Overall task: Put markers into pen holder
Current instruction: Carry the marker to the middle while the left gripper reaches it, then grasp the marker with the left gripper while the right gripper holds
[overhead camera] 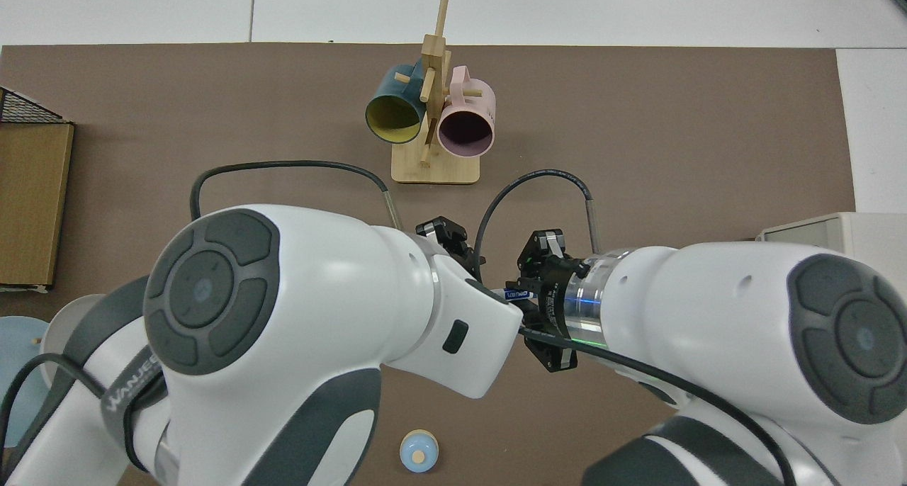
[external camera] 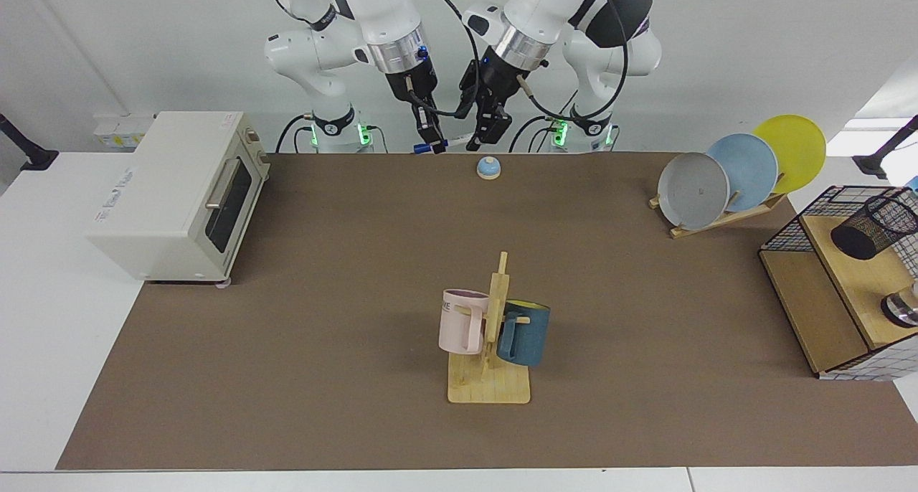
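The marker (external camera: 450, 142), white with a dark blue cap, hangs roughly level above the table's far edge. My right gripper (external camera: 432, 142) is shut on it near the capped end. My left gripper (external camera: 479, 139) has reached across to the marker's other end, which it hides. From the top view only a short labelled piece of the marker (overhead camera: 517, 295) shows between the two wrists, beside the right gripper (overhead camera: 533, 298). The left hand lies mostly under its own arm there. The pen holder (external camera: 875, 226), a black mesh cup, sits tilted on the wooden shelf at the far right.
A toaster oven (external camera: 179, 191) stands at the left, and a small blue bell (external camera: 488, 167) just below the grippers. A mug rack (external camera: 491, 334) with two mugs is mid-table. Plates in a rack (external camera: 739, 173) and a wire basket (external camera: 789, 234) are at the right.
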Robot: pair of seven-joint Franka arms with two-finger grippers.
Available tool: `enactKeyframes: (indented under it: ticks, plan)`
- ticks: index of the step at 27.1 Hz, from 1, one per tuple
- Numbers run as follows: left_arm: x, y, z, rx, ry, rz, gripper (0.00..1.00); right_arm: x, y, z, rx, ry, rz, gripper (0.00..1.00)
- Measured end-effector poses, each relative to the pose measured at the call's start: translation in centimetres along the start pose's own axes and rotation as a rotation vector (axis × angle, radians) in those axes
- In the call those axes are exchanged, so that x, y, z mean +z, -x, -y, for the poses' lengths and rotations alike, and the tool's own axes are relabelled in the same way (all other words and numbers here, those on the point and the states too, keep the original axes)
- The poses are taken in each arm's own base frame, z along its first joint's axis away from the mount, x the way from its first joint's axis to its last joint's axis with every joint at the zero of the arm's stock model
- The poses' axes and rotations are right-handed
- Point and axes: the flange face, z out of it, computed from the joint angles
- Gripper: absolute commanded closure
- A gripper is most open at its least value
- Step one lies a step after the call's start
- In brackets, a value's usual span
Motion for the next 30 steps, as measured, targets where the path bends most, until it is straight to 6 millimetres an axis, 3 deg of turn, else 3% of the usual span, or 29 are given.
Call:
enactKeyframes:
  ticks: [11, 15, 22, 30]
  plan:
    - [0.9, 0.1, -0.1, -0.005, 0.000, 0.002, 0.28, 0.2, 0.7, -0.3, -0.014, 0.004, 0.001, 1.00]
    - [1.2, 0.2, 0.0, -0.008, 0.001, 0.003, 0.44, 0.2, 0.8, -0.4, -0.015, 0.004, 0.001, 1.00]
    - [1.4, 0.3, 0.0, -0.008, 0.002, 0.005, 0.58, 0.2, 0.8, -0.4, -0.016, 0.004, 0.001, 1.00]
    - [1.3, 0.5, 0.2, -0.013, 0.001, 0.006, 0.62, 0.2, 0.7, -0.4, -0.016, 0.004, 0.000, 1.00]
